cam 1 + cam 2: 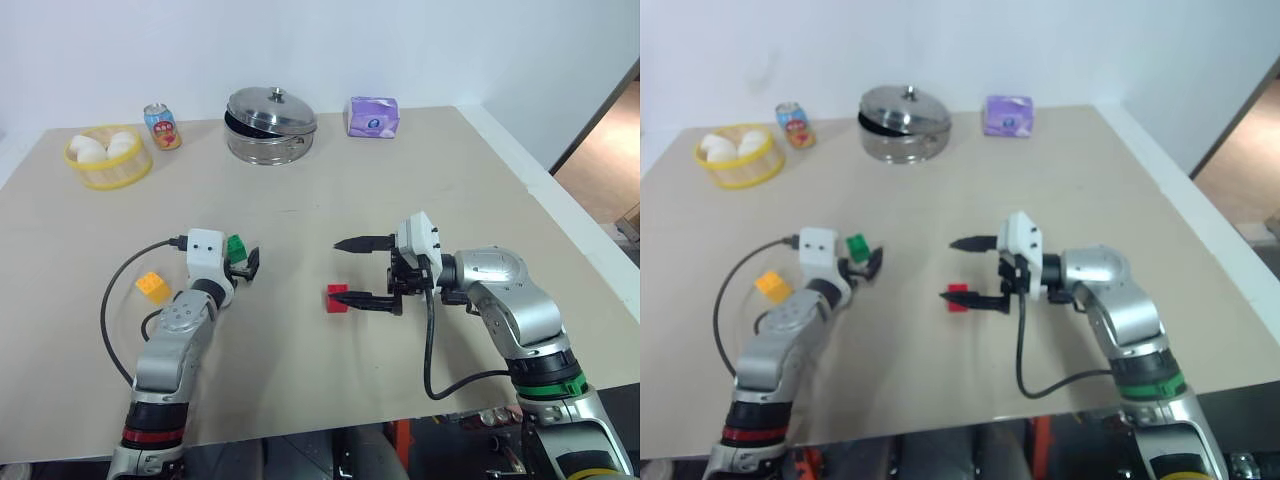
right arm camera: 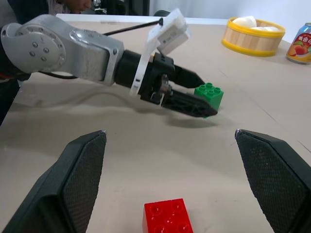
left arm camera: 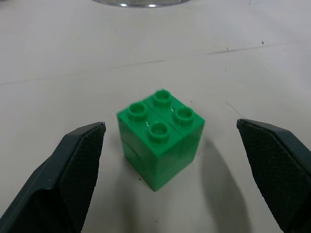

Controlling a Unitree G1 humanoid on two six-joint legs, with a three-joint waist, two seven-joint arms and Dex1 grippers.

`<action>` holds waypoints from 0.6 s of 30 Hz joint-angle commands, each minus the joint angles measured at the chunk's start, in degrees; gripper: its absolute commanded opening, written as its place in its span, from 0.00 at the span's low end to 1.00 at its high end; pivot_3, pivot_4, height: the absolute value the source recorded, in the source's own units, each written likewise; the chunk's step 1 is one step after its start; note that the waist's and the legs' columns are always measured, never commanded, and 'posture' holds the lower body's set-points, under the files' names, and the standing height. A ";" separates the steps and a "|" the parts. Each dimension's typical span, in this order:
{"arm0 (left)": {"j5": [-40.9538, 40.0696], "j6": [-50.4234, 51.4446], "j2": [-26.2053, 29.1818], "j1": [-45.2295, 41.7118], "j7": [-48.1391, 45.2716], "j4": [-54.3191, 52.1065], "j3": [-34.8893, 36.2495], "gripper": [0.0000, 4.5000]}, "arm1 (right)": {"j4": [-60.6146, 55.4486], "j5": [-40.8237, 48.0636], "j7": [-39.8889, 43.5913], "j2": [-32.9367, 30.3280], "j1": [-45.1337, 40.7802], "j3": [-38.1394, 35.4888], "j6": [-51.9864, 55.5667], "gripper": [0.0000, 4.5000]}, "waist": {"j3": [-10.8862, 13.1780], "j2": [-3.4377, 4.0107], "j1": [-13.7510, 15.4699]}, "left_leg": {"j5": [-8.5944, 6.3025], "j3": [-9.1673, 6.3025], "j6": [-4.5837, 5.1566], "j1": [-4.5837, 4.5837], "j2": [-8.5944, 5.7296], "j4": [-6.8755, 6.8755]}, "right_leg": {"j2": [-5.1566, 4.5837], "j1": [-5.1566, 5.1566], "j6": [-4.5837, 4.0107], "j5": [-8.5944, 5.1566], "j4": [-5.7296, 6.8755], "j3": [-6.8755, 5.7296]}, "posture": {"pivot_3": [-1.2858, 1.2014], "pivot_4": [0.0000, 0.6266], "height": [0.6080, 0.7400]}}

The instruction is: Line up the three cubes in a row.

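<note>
Three cubes, none lined up yet. I've got my left tool (image 3: 170,184) spread wide around the green cube (image 3: 160,138), mid-counter, ready to clamp. Right tool (image 1: 365,272) gapes over the red cube (image 1: 337,298); yellow cube (image 1: 153,287) sits nearer the counter's left edge.

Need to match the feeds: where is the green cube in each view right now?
Left eye view: green cube, left of centre, at the open left gripper.
Right eye view: left of centre.
Left wrist view: centre, between the open fingers, untouched.
Right wrist view: right of centre.
Shared landmark: the left gripper's black fingers on both sides of it.
</note>
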 commanded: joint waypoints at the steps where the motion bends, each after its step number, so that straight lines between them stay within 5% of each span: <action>1: 0.76 -0.74 -0.14 -1.54 0.23 -0.07 0.01 1.00 | -2.07 1.19 -0.53 0.31 -1.67 -0.37 0.41 0.98 | 0.00 0.00 0.00 | 0.00 0.00 0.00 0.00 0.00 0.00 | 0.00 0.00 0.00 0.00 0.00 0.00 | 0.52 0.24 1.00; 9: 0.52 -1.49 -0.23 -3.64 0.39 3.24 1.90 1.00 | -2.13 0.76 -1.01 0.62 -2.12 0.05 0.73 0.98 | 0.01 -0.01 0.00 | 0.00 0.00 0.00 0.00 0.00 0.00 | 0.00 0.00 0.01 0.01 0.00 0.00 | 0.52 0.24 1.00; 15: 0.87 -2.44 0.11 -4.08 0.15 4.28 2.40 0.56 | -2.34 0.68 -1.30 0.36 -2.19 0.15 0.84 1.00 | 0.01 -0.02 0.00 | 0.00 0.01 0.00 0.00 0.00 0.00 | 0.00 0.00 0.02 0.01 -0.01 0.01 | 0.52 0.24 1.00; 18: 0.96 -2.94 0.86 -4.54 -0.77 5.02 2.27 0.52 | -2.49 0.66 -1.34 0.15 -2.13 0.08 0.98 1.00 | 0.01 -0.03 0.00 | 0.00 0.01 0.00 0.00 0.00 0.00 | 0.00 0.00 0.02 0.01 -0.01 0.00 | 0.52 0.24 1.00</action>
